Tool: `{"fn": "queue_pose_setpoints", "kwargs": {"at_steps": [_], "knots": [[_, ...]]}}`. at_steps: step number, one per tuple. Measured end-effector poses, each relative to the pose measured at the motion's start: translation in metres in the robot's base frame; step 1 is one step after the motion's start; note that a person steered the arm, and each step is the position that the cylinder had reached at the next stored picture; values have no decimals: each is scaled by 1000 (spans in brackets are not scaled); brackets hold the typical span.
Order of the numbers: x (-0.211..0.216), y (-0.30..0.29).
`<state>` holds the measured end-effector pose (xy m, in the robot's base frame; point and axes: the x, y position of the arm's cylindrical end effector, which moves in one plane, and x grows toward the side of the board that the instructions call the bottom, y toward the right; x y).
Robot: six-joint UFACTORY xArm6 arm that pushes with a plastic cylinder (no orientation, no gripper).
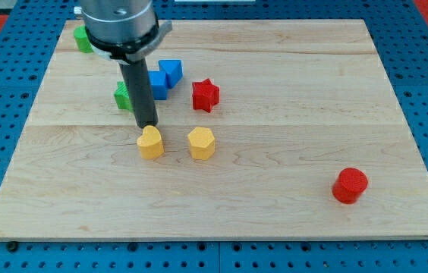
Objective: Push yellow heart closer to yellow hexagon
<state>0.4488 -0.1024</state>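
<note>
The yellow heart (151, 142) lies left of centre on the wooden board (275, 197). The yellow hexagon (201, 143) lies just to its right, with a small gap between them. My tip (147, 124) stands right at the heart's upper edge, touching it or nearly so. The dark rod rises from there to the view's top.
A red star (206, 95) lies above the hexagon. Two blue blocks (165, 77) lie next to the rod, and a green block (124, 96) is partly hidden behind it. Another green block (83, 39) sits at the top left. A red cylinder (350, 186) lies at the lower right.
</note>
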Motion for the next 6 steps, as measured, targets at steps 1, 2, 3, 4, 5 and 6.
{"fn": "queue_pose_setpoints", "kwargs": {"at_steps": [1, 2, 3, 4, 5, 6], "knots": [[2, -65], [26, -74], [51, -34], [50, -16], [40, -4], [24, 27]]}}
